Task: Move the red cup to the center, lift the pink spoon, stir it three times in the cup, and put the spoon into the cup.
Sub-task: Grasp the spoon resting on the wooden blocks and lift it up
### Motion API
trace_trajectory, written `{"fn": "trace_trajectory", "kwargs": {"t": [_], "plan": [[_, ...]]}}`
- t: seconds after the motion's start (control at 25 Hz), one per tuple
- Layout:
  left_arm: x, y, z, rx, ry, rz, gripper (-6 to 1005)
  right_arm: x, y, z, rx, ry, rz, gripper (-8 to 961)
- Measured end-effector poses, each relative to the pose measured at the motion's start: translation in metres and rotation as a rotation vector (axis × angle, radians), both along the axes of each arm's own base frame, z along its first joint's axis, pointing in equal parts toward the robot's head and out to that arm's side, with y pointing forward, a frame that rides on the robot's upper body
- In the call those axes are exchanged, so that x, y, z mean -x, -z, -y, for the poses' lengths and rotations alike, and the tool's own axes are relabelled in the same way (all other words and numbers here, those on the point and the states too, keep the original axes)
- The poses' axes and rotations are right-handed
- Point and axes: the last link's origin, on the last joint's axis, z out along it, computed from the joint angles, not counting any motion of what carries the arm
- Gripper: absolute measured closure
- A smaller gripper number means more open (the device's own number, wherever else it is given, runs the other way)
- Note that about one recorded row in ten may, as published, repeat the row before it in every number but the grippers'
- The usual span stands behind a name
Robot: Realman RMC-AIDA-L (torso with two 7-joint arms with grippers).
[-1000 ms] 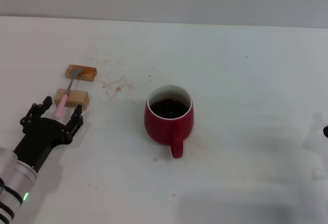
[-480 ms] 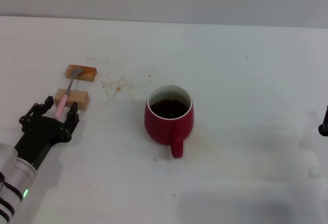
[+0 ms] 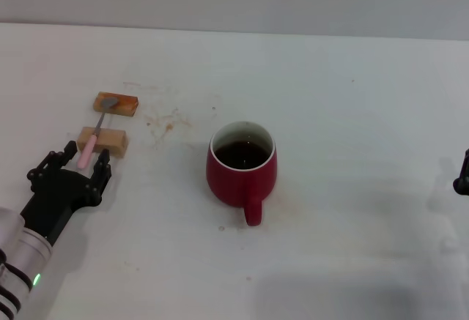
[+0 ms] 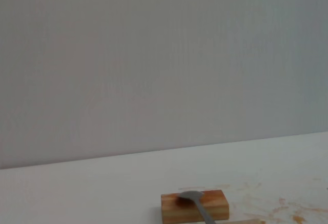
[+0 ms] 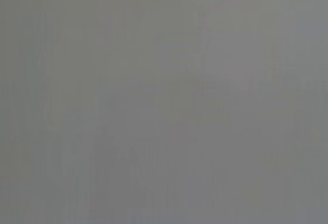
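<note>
Over the last second the left gripper [image 3: 86, 156] has crept forward, and its spread fingers now bracket the near tip of the pink spoon [image 3: 92, 141], which lies just ahead across two wooden blocks [image 3: 110, 139]. The red cup [image 3: 242, 170] already sits mid-table, well off to the gripper's right. Closing on the handle looks next. The right gripper [image 3: 462, 175] is barely visible; its state cannot be told.

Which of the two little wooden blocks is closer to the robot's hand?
The near block, the paler one under the pink spoon's handle, lies just beyond the left gripper. The far block, more orange, holds the spoon's silver bowl.
</note>
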Motion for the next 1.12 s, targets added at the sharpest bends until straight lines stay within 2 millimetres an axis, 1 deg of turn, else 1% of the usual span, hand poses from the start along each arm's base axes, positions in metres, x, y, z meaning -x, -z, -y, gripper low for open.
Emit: {"fn": "trace_trajectory", "kwargs": {"t": [0.16,0.36,0.96,1.12], "plan": [[0.0001,-0.0001,0.0011,-0.002,0.001,0.001,459,0.0001,0.0004,0.0001,0.003,-0.001,0.001,953],[0.0,0.0,0.0011,-0.001,0.001,0.001,510,0.0004,0.0015,0.001,0.011,-0.006,0.004,953],[-0.002,0.0045,0.0027,0.029,0.018,-0.009,566,0.0013,0.0037,0.0032,0.022,-0.01,0.002,952],[0.0,0.0036,0.0017,0.016,-0.003,-0.005,581,0.0015,0.0043,0.004,0.023,-0.009,0.001,952]]}}
